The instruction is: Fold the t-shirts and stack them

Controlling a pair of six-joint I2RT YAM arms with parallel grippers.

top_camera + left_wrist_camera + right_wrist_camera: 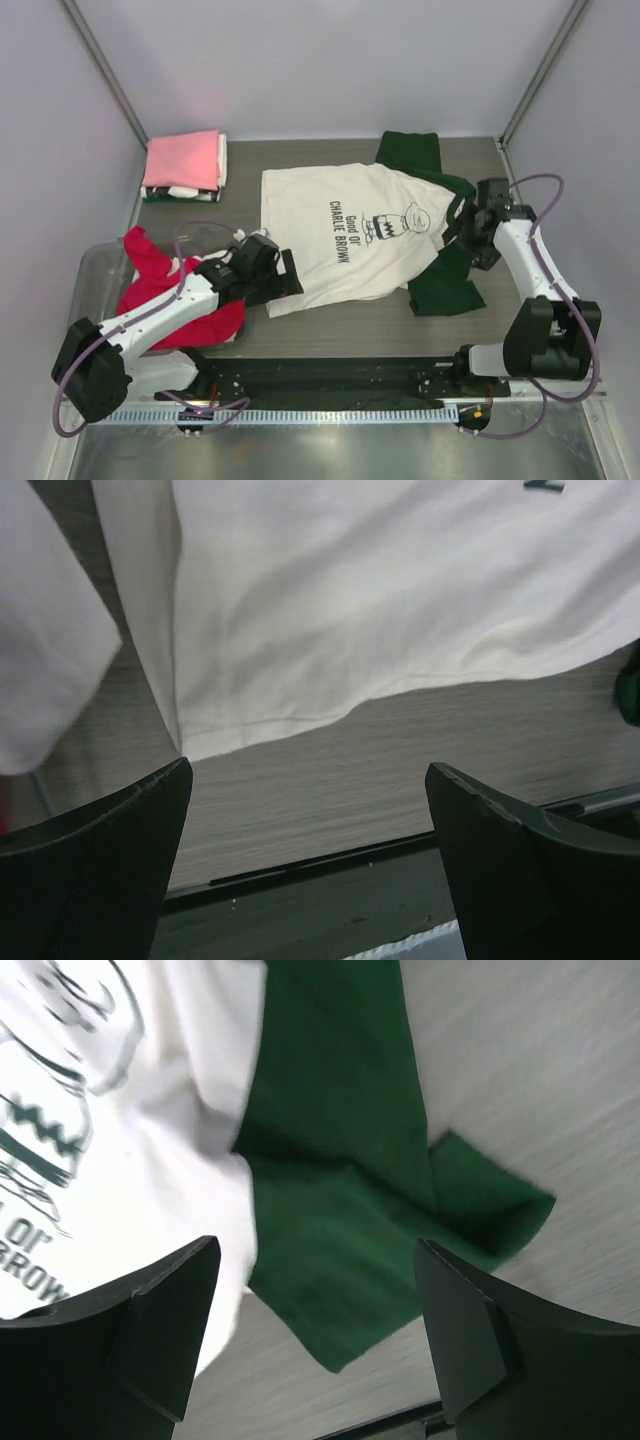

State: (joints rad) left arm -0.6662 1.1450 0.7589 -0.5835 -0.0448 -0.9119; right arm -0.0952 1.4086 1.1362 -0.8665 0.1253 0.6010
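Note:
A cream-white t-shirt (350, 235) with black Charlie Brown print lies spread flat mid-table. Its sleeves and collar are dark green, showing at the right and at the back. A red-magenta t-shirt (160, 290) is bunched at the left, partly in the bin. A folded pale pink t-shirt (183, 160) tops a small pile at the back left. My left gripper (292, 275) hangs open by the white shirt's near-left hem (270, 720), nothing between its fingers (120, 860). My right gripper (458, 228) is open over the white shirt's right edge and the green cloth (340, 1210), holding nothing.
A clear plastic bin (100, 265) stands at the left table edge beside the left arm. A black rail (330, 375) runs along the near edge between the arm bases. Pale walls close off the back and both sides.

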